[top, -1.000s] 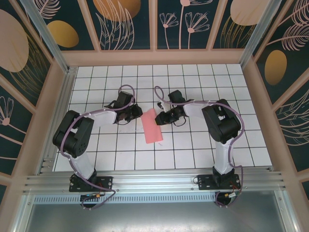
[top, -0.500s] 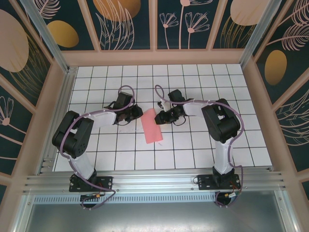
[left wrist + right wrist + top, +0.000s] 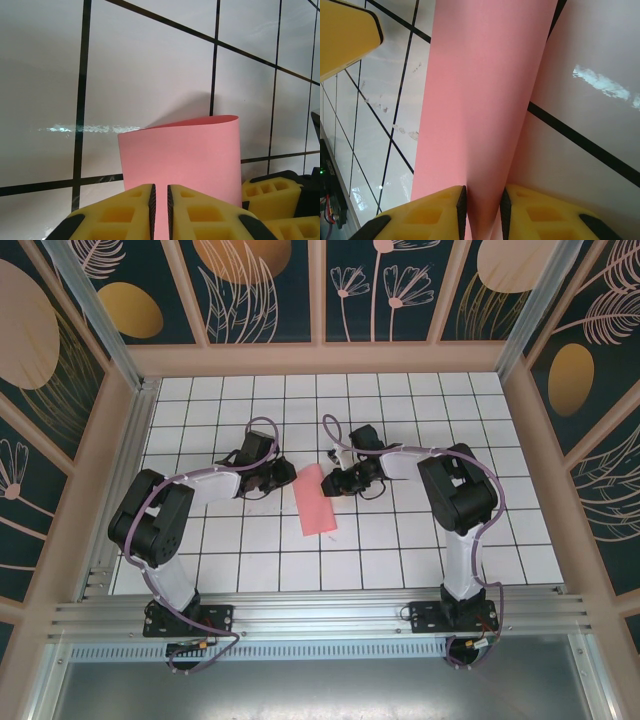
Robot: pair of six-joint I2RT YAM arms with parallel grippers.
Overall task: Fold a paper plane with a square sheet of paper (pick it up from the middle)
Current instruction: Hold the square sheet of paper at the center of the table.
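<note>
White grid table (image 3: 400,560) is sitting inside a frame with dark floral wall panels. Pink sheet of paper (image 3: 316,502) is lying mid-table between the two arms. It is doubled over into a long strip, running far to near, near end drifting right. Left gripper (image 3: 281,476) is sitting at the strip's far-left edge and right gripper (image 3: 333,483) at its far-right edge. In the left wrist view the yellow fingers (image 3: 125,210) are standing at a narrow slit, above the paper, whose rounded fold is arching beyond them. In the right wrist view the jaws are narrow, around the paper edge.
</note>
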